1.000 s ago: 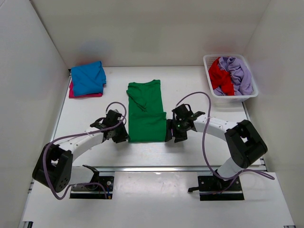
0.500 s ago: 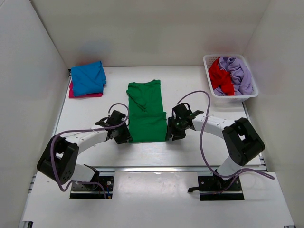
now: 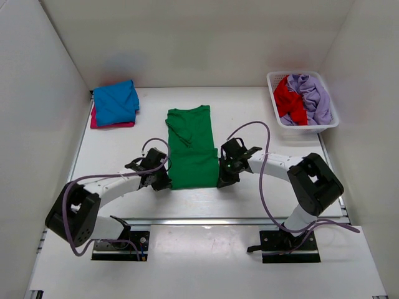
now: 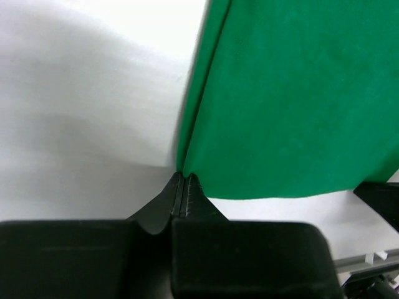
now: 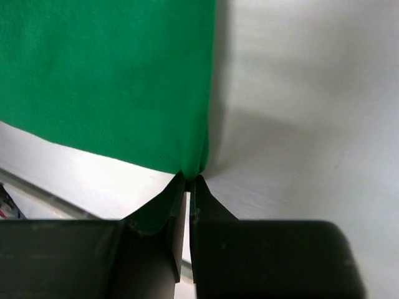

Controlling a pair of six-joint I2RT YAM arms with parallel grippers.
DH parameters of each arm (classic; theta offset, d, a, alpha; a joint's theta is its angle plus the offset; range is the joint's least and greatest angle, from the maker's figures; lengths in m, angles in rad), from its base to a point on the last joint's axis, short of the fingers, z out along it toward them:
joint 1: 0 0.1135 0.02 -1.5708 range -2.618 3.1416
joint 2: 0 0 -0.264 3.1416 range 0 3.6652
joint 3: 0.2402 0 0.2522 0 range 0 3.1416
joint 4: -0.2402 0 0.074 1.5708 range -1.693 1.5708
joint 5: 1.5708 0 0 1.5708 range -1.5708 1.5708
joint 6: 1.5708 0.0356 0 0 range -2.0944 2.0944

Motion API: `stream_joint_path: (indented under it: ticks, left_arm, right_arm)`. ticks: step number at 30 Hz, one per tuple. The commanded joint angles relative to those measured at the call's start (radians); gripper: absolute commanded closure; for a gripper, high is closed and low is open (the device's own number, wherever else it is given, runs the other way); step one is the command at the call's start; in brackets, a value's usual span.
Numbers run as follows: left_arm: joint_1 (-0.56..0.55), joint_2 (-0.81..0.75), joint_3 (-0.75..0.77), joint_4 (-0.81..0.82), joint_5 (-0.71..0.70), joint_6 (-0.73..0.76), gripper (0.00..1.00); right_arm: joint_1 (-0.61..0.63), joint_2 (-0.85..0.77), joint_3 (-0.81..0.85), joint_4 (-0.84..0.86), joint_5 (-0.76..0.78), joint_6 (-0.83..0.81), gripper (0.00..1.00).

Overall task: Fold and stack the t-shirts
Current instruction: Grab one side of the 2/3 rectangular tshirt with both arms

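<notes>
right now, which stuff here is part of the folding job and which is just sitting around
Job: green tee, its near corners pinched by left tool and right tool; blue tee on pink tee; red tee; lilac tee.
Just lying about: white basket, holding the red and lilac ones.

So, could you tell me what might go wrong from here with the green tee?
1. The left fingers and right fingers pinch only the very near corners of the green tee, so the cloth may slip out on lifting.
2. The tee's left edge shows stacked layers; the pinch may miss some, and the fold could open.
3. The sleeve lies loose on top and may shift.
</notes>
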Motion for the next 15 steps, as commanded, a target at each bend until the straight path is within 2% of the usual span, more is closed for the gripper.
stream_joint_path:
  ticks: [1, 7, 12, 15]
  left_arm:
    - [-0.002, -0.113, -0.049, -0.096, 0.002, 0.011, 1.0]
    - [-0.012, -0.4, -0.135, -0.3, 0.064, 0.013, 1.0]
    - [-0.024, -0.688, -0.216, -0.492, 0.134, -0.065, 1.0]
    - [0.001, -0.837, -0.173, -0.611, 0.121, -0.072, 1.0]
  right_arm:
    - [0.007, -0.072, -0.016, -0.078, -0.04, -0.049, 0.99]
    - [0.088, -0.216, -0.065, -0.2, -0.064, -0.063, 1.0]
    - [0.189, -0.368, -0.173, -0.207, -0.11, 0.028, 1.0]
    - [0.24, -0.42, -0.196, -0.243, -0.124, 0.049, 1.0]
